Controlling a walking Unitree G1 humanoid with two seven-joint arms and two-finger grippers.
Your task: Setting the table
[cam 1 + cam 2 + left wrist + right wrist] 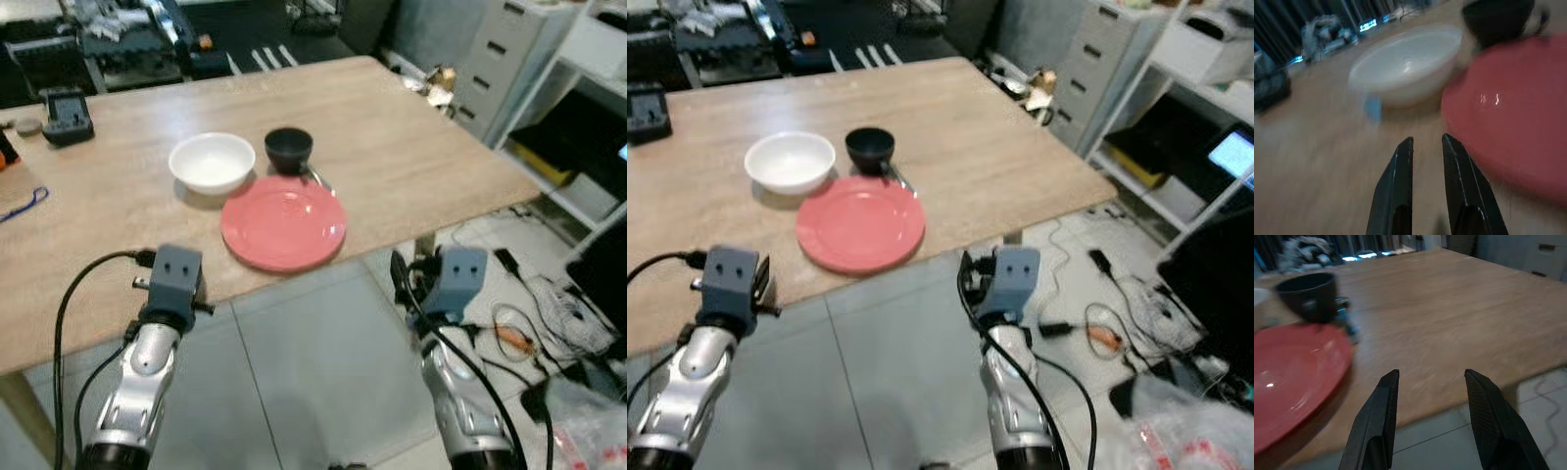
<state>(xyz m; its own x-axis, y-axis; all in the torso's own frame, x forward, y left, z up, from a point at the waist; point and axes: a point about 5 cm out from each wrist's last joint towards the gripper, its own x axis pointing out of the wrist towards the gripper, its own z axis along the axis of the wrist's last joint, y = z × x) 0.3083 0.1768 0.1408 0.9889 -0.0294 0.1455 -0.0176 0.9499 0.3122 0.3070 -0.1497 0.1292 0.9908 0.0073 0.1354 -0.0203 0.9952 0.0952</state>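
A red plate (283,228) lies near the front edge of the wooden table (411,157). Just behind it stand a white bowl (212,162) and a small black cup (289,147), with a metal utensil (320,180) beside the cup. My left gripper (1426,141) hovers low over the table in front of the bowl and plate, its fingers close together and holding nothing. My right gripper (1431,374) is open and empty at the table's front edge, to the right of the plate (1288,377).
A black device (66,113) and a blue cord (24,206) lie at the table's left. To the right stand a grey drawer cabinet (500,59) and white shelves (588,108). Cables (519,333) litter the tiled floor at the right.
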